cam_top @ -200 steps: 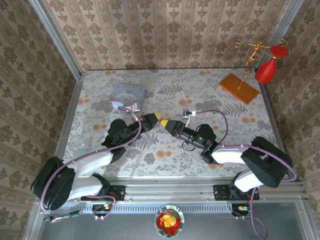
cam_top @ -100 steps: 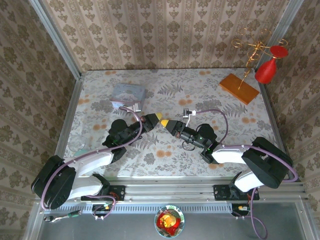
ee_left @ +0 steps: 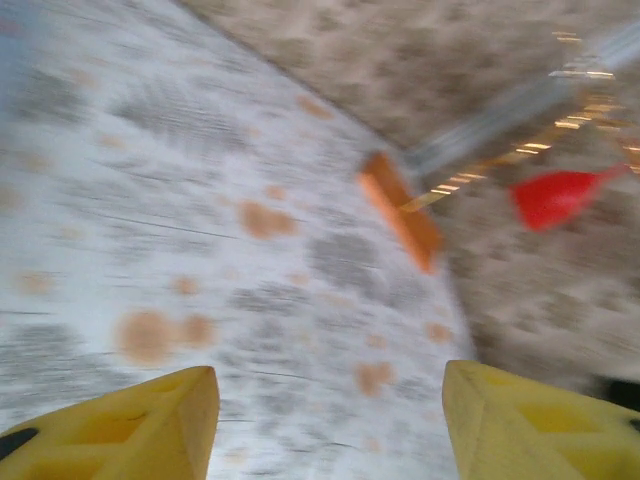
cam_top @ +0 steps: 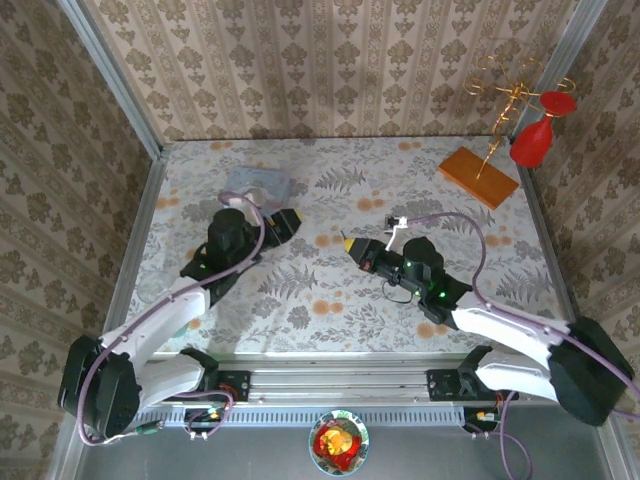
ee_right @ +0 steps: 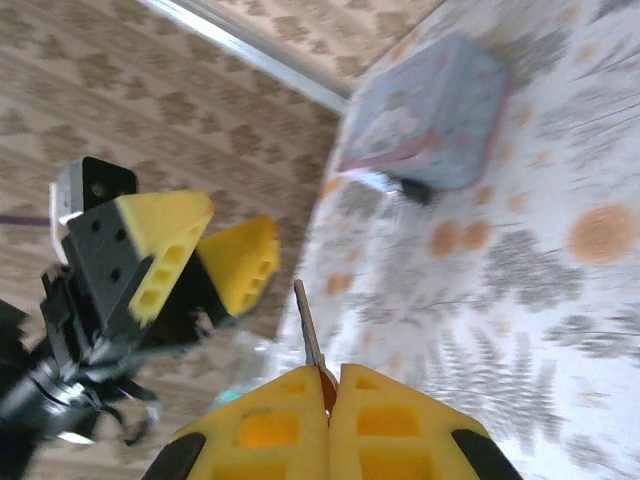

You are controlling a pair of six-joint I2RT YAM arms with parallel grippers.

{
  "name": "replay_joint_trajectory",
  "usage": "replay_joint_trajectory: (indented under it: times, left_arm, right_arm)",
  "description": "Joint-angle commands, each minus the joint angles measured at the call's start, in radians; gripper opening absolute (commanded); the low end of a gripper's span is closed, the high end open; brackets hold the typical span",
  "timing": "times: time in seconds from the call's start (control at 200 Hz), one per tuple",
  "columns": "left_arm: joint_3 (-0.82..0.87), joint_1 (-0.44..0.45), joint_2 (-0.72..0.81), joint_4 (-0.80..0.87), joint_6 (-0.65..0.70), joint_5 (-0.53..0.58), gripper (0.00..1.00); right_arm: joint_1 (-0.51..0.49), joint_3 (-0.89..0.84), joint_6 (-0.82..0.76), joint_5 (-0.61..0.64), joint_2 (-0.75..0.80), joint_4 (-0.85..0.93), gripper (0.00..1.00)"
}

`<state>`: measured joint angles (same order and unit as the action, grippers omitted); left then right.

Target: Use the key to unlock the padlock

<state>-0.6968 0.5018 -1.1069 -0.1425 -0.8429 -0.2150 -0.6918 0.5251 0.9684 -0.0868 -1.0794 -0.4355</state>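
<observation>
Right wrist view: the key (ee_right: 309,325) is pinched by the closed right claw (ee_right: 332,374).
The left claw (ee_left: 330,388) is spread and empty; the unheld padlock (ee_right: 413,190), at one o'clock, could be shoved aside.

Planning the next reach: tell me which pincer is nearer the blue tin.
Left. The left pincer sits just near-right of the blue tin; the right pincer lies much farther right.

Floral bench (cam_top: 330,300), yellow-tipped right gripper (ee_right: 328,378)
Grey ferns, orange blossoms on white; pale blue tin (cam_top: 256,184); beige damask walls (cam_top: 330,70).
</observation>
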Motion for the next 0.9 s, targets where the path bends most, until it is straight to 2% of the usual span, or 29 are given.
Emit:
replay_joint_trajectory:
  times: [0.0, 0.055, 0.145, 0.265, 0.365, 0.59, 0.71, 0.895]
  left_arm:
    - [-0.083, -0.088, -0.053, 0.423, 0.199, 0.168, 0.63]
    - [-0.109, -0.118, -0.091, 0.469, 0.234, 0.244, 0.65]
    - [-0.124, -0.162, -0.162, 0.442, 0.231, 0.289, 0.65]
    - [-0.107, -0.207, -0.253, 0.320, 0.149, 0.242, 0.63]
    - [-0.115, -0.221, -0.315, 0.264, 0.117, 0.260, 0.63]
    - [-0.231, -0.232, -0.484, 0.253, 0.163, 0.311, 0.63]
    - [-0.266, -0.236, -0.569, 0.181, 0.156, 0.307, 0.63]
    - [-0.383, -0.238, -0.712, 0.179, 0.153, 0.322, 0.62]
  right_arm:
    - [0.001, 0.054, -0.202, 0.155, 0.112, 0.446, 0.00]
    - [0.001, 0.049, -0.247, 0.181, 0.167, 0.518, 0.00]
    - [0.002, 0.019, -0.302, 0.198, 0.246, 0.570, 0.00]
    - [0.002, -0.014, -0.334, 0.198, 0.335, 0.605, 0.00]
    - [0.002, -0.040, -0.362, 0.183, 0.409, 0.628, 0.00]
    - [0.003, -0.073, -0.413, 0.225, 0.553, 0.743, 0.00]
    - [0.003, -0.087, -0.421, 0.218, 0.592, 0.769, 0.00]
    - [0.003, -0.092, -0.427, 0.213, 0.627, 0.801, 0.00]
